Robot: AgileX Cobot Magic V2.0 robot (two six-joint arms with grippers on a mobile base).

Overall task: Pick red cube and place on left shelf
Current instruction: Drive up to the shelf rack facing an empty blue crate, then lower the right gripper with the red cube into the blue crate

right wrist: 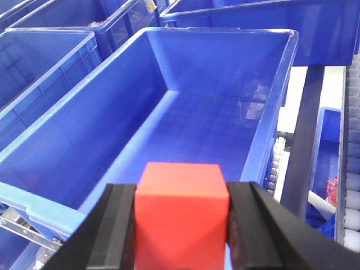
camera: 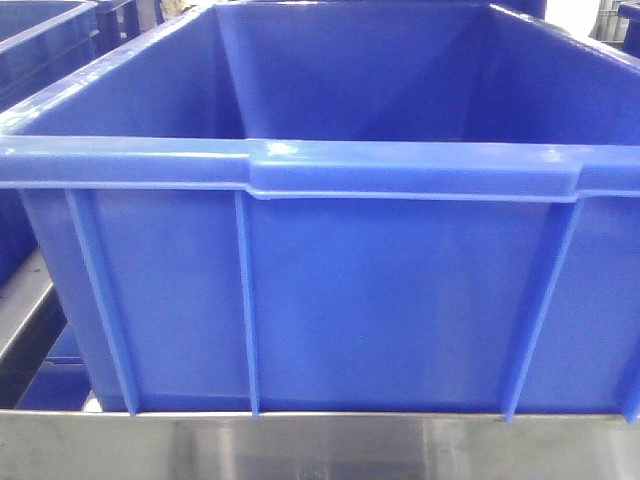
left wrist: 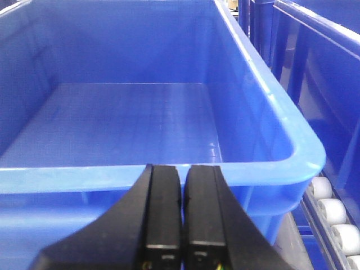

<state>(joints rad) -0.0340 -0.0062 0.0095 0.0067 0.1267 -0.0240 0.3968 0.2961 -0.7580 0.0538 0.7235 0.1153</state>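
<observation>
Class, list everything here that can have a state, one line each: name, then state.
red cube: held, not yet set down.
right gripper: shut on the red cube.
left gripper: shut, holding nothing.
blue crate ahead of the right gripper: nothing visible inside.
blue crate ahead of the left gripper: nothing visible inside.

The right claw (right wrist: 181, 194) has matt black fingers (right wrist: 121, 225); between them the small bright-red cube (right wrist: 183, 214) is smooth and dull. Ahead of it the large deep-blue ribbed plastic crate (right wrist: 225, 112) is glossy, with pale highlights. The left claw (left wrist: 183, 171) is equally matt black. Right of it, small white rollers (left wrist: 332, 211) look smooth. Beneath the crate, the grey steel shelf (camera: 300, 445) has a brushed sheen.
</observation>
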